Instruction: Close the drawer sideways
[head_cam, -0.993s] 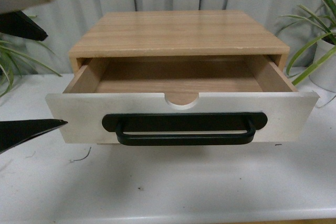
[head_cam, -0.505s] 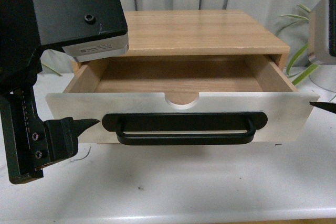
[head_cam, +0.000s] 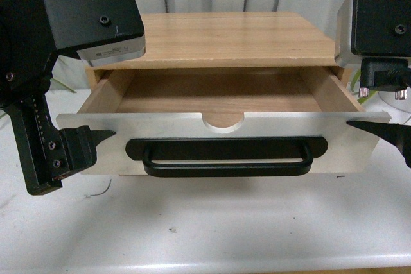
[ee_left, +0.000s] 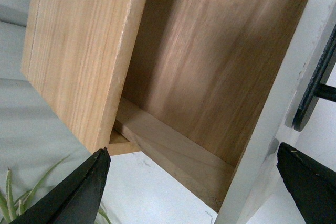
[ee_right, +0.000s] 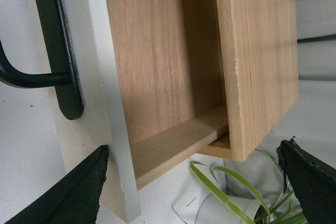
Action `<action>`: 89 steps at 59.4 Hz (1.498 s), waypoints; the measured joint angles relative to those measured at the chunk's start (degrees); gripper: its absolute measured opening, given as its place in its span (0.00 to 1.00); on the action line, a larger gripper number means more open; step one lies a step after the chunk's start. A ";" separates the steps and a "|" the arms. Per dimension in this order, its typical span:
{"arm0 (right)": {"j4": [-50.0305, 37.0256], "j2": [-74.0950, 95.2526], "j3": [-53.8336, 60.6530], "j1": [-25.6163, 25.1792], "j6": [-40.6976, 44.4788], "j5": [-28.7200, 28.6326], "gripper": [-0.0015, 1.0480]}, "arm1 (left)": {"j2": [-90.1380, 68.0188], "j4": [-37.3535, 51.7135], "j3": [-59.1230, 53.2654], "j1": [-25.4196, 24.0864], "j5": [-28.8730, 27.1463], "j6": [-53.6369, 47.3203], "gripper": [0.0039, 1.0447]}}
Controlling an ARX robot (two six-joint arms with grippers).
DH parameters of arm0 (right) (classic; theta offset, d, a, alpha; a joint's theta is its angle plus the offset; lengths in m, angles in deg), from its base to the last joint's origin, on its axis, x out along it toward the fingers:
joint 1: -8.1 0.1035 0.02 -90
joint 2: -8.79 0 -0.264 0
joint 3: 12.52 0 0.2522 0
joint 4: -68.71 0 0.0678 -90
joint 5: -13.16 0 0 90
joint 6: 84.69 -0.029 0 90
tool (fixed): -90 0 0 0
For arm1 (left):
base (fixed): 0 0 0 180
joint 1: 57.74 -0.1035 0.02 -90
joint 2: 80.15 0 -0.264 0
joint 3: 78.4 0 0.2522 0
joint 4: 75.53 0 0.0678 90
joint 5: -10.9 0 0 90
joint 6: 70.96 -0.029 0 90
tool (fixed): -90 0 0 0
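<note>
The wide shallow drawer with a white front panel (head_cam: 270, 126) and a long black bar handle (head_cam: 225, 170) stands pulled well out toward the near side of its light wooden cabinet (head_cam: 225, 36), on the white tabletop (head_cam: 225, 229). The left gripper (ee_left: 193, 151) is spread wide at the panel's left end, and the right gripper (ee_right: 193, 148) equally wide at its right end. Neither holds anything. Whether a fingertip actually touches the panel I cannot tell. This looks like the lining-up step before the push. Next, both arms should probably press the panel evenly toward the far side, since unequal pressure could skew the drawer and jam it.
</note>
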 joint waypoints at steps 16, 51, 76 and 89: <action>-0.85 4.42 -2.47 -0.15 -0.57 1.01 0.94 | -2.54 3.15 0.02 0.15 -0.31 0.33 0.94; -4.07 10.86 -7.85 -1.92 -1.01 1.66 0.94 | -9.68 11.85 3.02 -0.17 -3.76 3.13 0.94; -7.50 16.63 -12.24 -4.22 -0.50 2.12 0.94 | -16.57 17.68 6.47 -0.09 -7.08 3.58 0.94; -8.31 19.21 -15.63 -4.96 -0.59 3.02 0.94 | -19.28 19.74 10.34 -0.48 -8.15 4.98 0.94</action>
